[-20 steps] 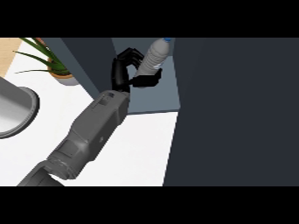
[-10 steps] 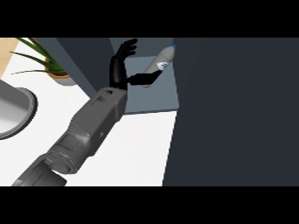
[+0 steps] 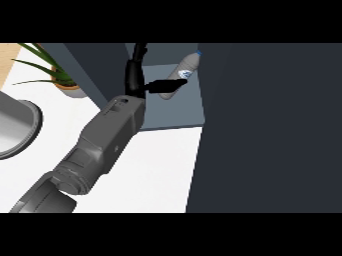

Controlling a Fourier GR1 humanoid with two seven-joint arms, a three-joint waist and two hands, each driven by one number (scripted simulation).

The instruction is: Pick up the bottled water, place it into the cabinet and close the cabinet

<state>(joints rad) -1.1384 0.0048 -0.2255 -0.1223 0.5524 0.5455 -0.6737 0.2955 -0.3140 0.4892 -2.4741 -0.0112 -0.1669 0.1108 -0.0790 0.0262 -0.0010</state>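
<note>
At the white worktop's [image 3: 159, 165] left edge sits a rounded grey metal vessel [image 3: 4, 127]; behind it, a spiky green plant [image 3: 52, 70] in a tan pot. A ribbed grey forearm [image 3: 100, 145] rises to the black hand [image 3: 146, 80], fingers straight upward, thumb spread toward the bottle. The clear, blue-labelled bottled water [image 3: 186, 70] rests tilted on the cabinet's [image 3: 181, 112] smooth grey shelf, beside the dark flat door [image 3: 277, 130].
</note>
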